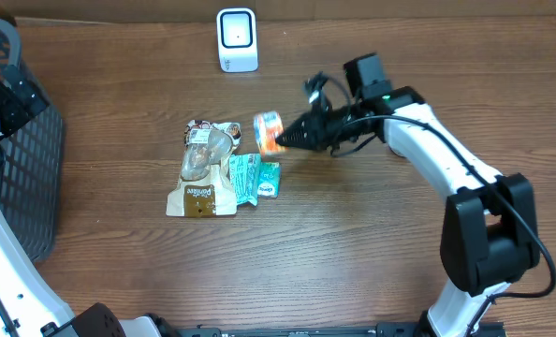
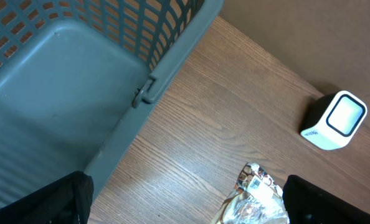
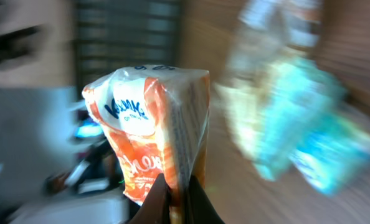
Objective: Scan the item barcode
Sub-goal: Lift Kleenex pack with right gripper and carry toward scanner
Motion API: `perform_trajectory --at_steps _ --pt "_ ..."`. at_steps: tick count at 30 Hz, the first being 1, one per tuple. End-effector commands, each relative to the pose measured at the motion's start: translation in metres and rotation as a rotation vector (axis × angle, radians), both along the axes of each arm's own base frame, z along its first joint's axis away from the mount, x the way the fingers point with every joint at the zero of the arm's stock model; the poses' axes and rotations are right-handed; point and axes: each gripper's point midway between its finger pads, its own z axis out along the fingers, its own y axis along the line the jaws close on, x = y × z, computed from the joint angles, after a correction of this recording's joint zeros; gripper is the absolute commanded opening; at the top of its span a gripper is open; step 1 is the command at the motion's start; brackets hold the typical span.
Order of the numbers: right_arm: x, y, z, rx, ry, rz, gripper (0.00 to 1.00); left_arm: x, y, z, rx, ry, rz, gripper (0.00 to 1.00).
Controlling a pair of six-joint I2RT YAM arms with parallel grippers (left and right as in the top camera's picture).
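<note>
Orange-and-white packet (image 3: 151, 140), crinkled, pinched edge-on by right fingers (image 3: 197, 202).

The overhead camera looked straight down on the whole counter (image 1: 353, 243) from well above. The left wrist camera faced down over the basket (image 2: 60, 81) and shared the scanner (image 2: 334, 120) with it. The right wrist camera sat very close behind the orange packet (image 3: 154, 137), its background blurred.

1. The right arm (image 1: 446, 159) is showing white shells between bulky black joint housings.
2. A black cable is looping beside its wrist (near a small green light).
3. The left arm (image 1: 2, 253) is wearing matching white casing.
</note>
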Motion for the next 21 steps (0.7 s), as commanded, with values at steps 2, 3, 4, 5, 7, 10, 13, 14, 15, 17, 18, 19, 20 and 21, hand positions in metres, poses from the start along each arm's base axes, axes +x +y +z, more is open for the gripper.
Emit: perform_trajectory --at_steps 2,3,4,5,7,10,13,14,15,17,18,19,20,21 --pt "-0.012 -0.01 0.071 0.314 0.0 0.142 0.04 0.0 0.0 0.003 0.02 -0.003 -0.014 1.0" --pt "-0.01 -0.013 0.073 0.32 0.006 0.138 0.04 0.0 0.0 0.003 0.02 -0.003 -0.014 1.0" --pt "-0.007 -0.016 0.075 0.322 0.017 0.131 0.04 0.0 0.0 0.003 0.02 -0.003 -0.014 1.0" --pt "-0.003 -0.019 0.076 0.322 0.028 0.121 0.04 0.0 0.0 0.003 0.02 -0.003 -0.014 1.0" --pt "0.004 -0.025 0.077 0.313 0.068 0.092 0.04 0.0 0.0 0.003 0.02 -0.003 -0.014 1.0" --pt "0.008 -0.031 0.077 0.306 0.109 0.068 0.04 0.0 0.0 0.003 0.02 -0.003 -0.014 1.0" --pt "0.008 -0.031 0.077 0.305 0.109 0.066 0.04 0.0 0.0 0.003 0.02 -0.003 -0.014 1.0" --pt "0.009 -0.031 0.076 0.3 0.107 0.06 0.04 0.0 0.0 0.003 0.02 -0.003 -0.014 1.0" --pt "0.011 -0.03 0.074 0.287 0.103 0.047 0.04 0.0 0.0 0.003 0.02 -0.003 -0.014 1.0" --pt "0.018 -0.03 0.067 0.251 0.091 0.008 0.04 0.0 0.0 0.003 0.02 -0.003 -0.014 1.0" --pt "0.023 -0.029 0.062 0.22 0.083 -0.024 0.04 0.0 0.0 0.003 0.02 -0.003 -0.014 1.0" --pt "0.029 -0.029 0.053 0.175 0.089 -0.069 0.04 0.0 0.0 0.003 0.02 -0.003 -0.014 1.0" --pt "0.032 -0.03 0.047 0.147 0.097 -0.094 0.04 0.0 0.0 0.003 0.02 -0.003 -0.014 0.99" --pt "0.039 -0.034 0.028 0.051 0.124 -0.175 0.04 0.0 0.0 0.003 0.02 -0.003 -0.014 1.0"
